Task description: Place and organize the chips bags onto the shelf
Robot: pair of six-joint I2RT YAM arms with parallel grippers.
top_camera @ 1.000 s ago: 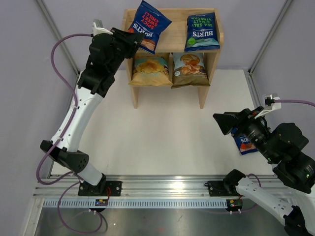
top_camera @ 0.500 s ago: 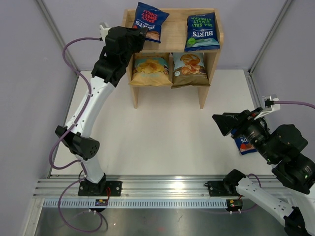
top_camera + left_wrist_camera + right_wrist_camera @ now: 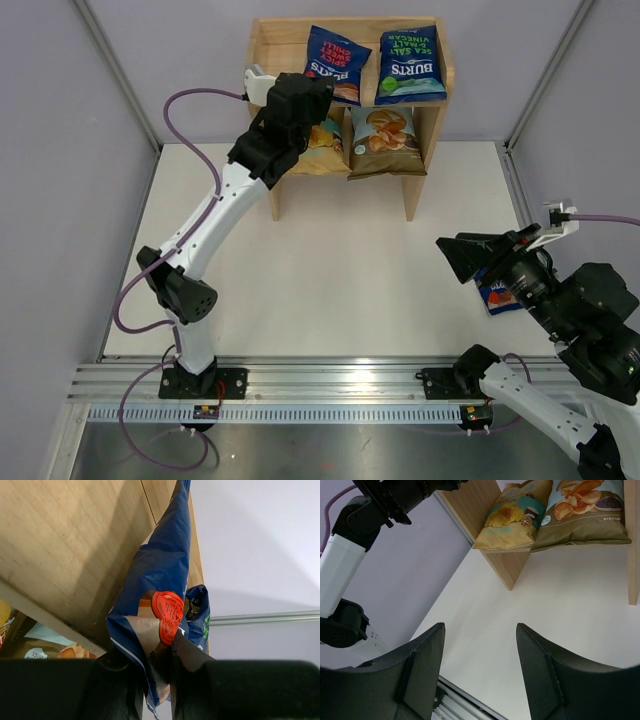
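The shelf (image 3: 432,78) stands at the far edge of the white table (image 3: 330,290), its open front facing the arms. On the lower tier two large bags lie side by side and touching, their bottoms sticking out past the front edge: the yellow bag (image 3: 507,520) on the left and the brown-and-blue bag (image 3: 385,135) on the right. On the top tier are two small dark-blue bags: the red-lettered bag (image 3: 338,62) near the middle and the green-lettered bag (image 3: 411,65) just beside it on the right. A third small blue bag (image 3: 497,293) lies on the table at the right, well apart from the shelf.

The left arm (image 3: 215,215) stretches from its base up and across to the shelf's left front, its wrist over the top tier. The left gripper (image 3: 161,652) is clamped on the near edge of the red-lettered bag, a fold of the foil pinched between its fingers. The right arm (image 3: 590,320) is folded at the near right. The right gripper (image 3: 480,670) hangs above the table, aimed toward the shelf, its fingers wide apart with nothing between them.

From above, the left arm covers most of the yellow bag. The right arm hides most of the third small blue bag, so its lettering cannot be read. Whether the red-lettered bag lies flat on the board I cannot tell.
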